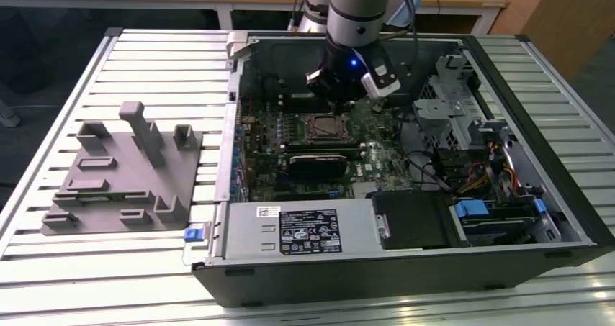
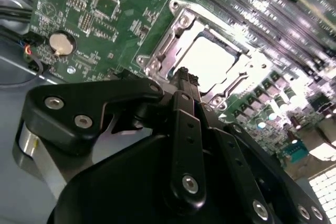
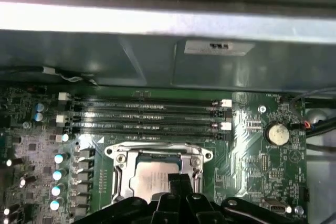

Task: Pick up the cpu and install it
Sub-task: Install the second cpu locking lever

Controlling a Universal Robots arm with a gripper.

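Observation:
The cpu [image 2: 210, 59], a pale silver square, lies flat inside the metal socket frame [image 2: 169, 35] on the green motherboard. It shows in both wrist views, and the first wrist view has the cpu [image 3: 149, 178] partly behind the fingertips. My gripper [image 2: 184, 74] hovers just above the socket's edge, black fingers pressed together with nothing between them. In the exterior view the gripper [image 1: 348, 88] hangs inside the open computer case, a little beyond the socket frame [image 1: 322, 127].
A grey plastic tray [image 1: 115, 175] lies on the slatted table at the exterior view's left. Inside the case are memory slots [image 3: 147, 116], a coin battery [image 3: 276, 134], a drive cage [image 1: 451, 103], cables and a power supply [image 1: 302, 229].

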